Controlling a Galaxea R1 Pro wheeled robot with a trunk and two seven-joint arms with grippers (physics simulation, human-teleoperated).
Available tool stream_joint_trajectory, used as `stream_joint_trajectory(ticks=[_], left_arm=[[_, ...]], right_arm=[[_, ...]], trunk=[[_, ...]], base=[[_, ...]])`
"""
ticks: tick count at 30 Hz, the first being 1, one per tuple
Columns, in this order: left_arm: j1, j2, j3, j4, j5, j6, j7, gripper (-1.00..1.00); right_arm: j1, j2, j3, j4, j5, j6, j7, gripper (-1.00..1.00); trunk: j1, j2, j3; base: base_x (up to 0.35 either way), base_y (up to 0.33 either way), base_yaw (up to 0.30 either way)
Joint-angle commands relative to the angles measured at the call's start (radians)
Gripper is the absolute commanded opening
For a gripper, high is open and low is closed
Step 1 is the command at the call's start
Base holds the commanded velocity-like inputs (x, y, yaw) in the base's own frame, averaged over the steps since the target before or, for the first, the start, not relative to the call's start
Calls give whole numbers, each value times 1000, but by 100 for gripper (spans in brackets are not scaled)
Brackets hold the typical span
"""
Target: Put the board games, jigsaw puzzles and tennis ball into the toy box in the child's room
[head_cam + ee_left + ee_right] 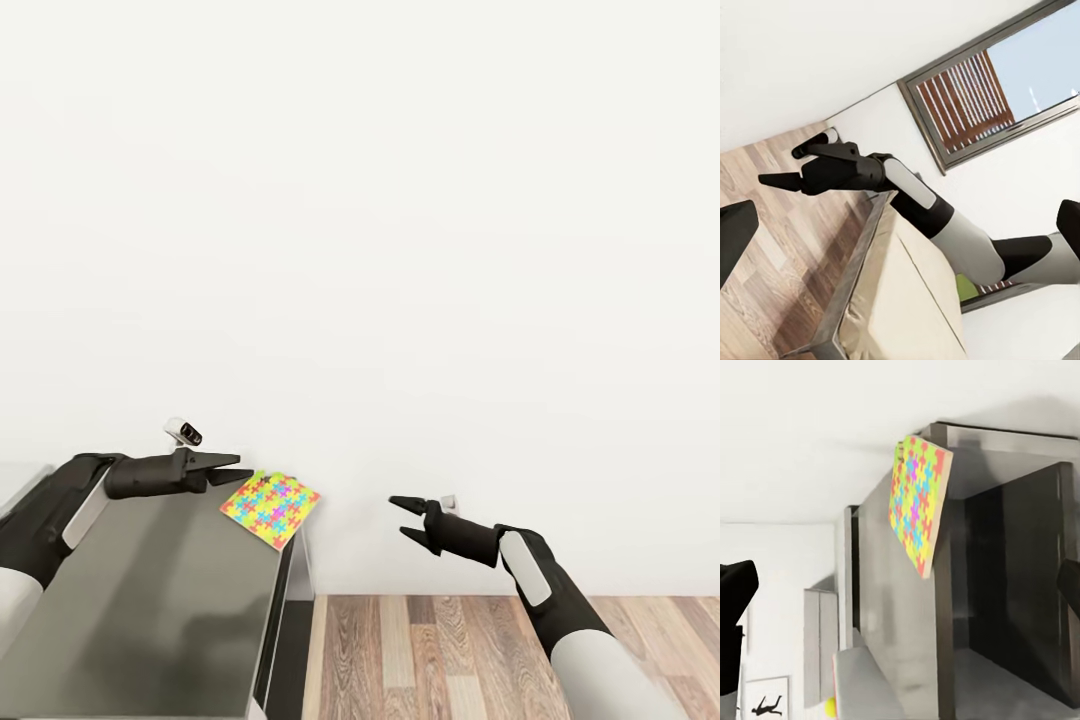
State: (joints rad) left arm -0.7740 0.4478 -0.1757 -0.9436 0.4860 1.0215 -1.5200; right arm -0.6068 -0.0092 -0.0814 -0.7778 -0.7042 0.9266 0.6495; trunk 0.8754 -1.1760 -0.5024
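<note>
Looking down from the head, one puzzle (271,511) lies flat at the far right corner of the table (150,600), turned like a diamond so one corner pokes past the table's right edge toward the wood floor (430,655). Two grippers show: the left gripper (232,468) hovers just left of the puzzle, its fingers spread wide and empty, pointing toward it; the right gripper (400,515) hangs over the floor, well apart from the table, its two fingers spread with nothing between them, pointing back toward the table. In the left wrist view, the right gripper (784,165) appears with its fingers parted, in front of a beige bed (907,300) and one dark-framed window (997,82). In the right wrist view, the one puzzle (919,502) sits on the table (900,645) corner, an edge overhanging; a bit of yellow-green ball (830,706) shows beside a grey tray (866,686), and one black silhouette picture (766,703) hangs on the wall.
</note>
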Motion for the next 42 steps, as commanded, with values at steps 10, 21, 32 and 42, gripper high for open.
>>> stream_joint_trajectory(ticks=[10, 21, 32, 42], left_arm=[[15, -2, -8, -100, -5, 12, 2, 100], [31, 0, -5, -129, -7, 12, 4, 100], [32, 2, -4, -130, -7, 12, 4, 100], [32, 2, -4, -129, -6, 11, 3, 100]], right_arm=[[-1, 15, -1, 0, 6, -4, 1, 100], [-2, 42, 0, 0, 15, -6, 1, 100], [-2, 43, 0, 0, 16, -8, 1, 100], [-1, 43, -1, 0, 18, -8, 1, 100]], trunk=[[23, -43, -20], [23, -43, -20], [23, -43, -20], [23, -43, -20]], base=[[0, 0, 0], [0, 11, 0], [0, 86, 0], [63, 108, 0]])
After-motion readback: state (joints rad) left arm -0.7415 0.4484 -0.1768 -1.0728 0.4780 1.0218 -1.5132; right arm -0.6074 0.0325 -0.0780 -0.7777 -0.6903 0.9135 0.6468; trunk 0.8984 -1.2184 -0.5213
